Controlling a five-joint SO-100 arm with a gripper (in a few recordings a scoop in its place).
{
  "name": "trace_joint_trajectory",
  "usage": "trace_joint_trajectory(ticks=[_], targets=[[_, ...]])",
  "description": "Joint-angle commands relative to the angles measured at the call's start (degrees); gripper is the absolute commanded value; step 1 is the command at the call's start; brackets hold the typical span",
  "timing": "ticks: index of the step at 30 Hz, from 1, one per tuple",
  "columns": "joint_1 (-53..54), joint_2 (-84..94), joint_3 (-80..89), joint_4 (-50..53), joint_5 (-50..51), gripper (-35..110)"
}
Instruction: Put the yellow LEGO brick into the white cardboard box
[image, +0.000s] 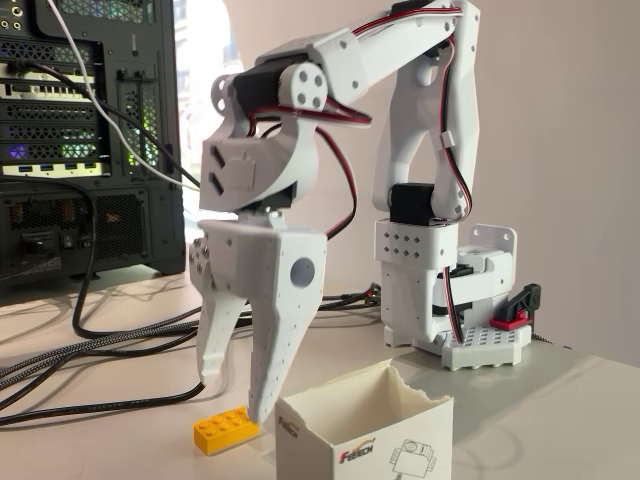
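**Open gripper hanging over yellow brick, box beside**

Seeing, in the fixed view, white gripper (232, 393) pointing down at the table (590, 400), fingers (215, 335) spread fairly wide, gap clearly showing between the two tips. Holding nothing. Narrow curved finger tip hanging just above the table surface, left of the brick. Broader finger (283, 320) tip sitting right at the right rear end of the yellow LEGO brick (222, 430); contact or a hair of clearance, cannot tell from this angle.

Brick lying flat on the table, studs up, long side running roughly left-right, mostly below the gap between the tips. Not lifted.

White cardboard box (362, 432) standing upright just right of the brick, open top, torn rim, red-black logo and grey line drawing on the near face. Small gap showing between brick and box. Box front-left corner sitting close to the broad finger tip.

Arm folding up and back to its base (440, 300) behind the box, on a white studded plate (490, 345) with a red-and-black clamp (518, 308) at its right edge. Black cables (100, 345) trailing across the table on the left, running to a computer case (85, 140) at the back left, well apart from the brick.
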Motion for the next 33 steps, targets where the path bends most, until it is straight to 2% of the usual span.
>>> trace_joint_trajectory(ticks=[1,11,19,23,26,33], targets=[[-0.53,-1.58,-5.89,0.62,-1.05,22],[0.53,-8.09,-9.67,2.46,-2.55,16],[1.76,-8.0,-10.63,3.16,-5.89,-7],[2.46,-7.82,-11.6,4.13,-8.26,-9],[2.99,-6.94,-12.13,4.39,-12.22,-9],[4.66,0.35,-14.06,7.12,-28.92,-9]])
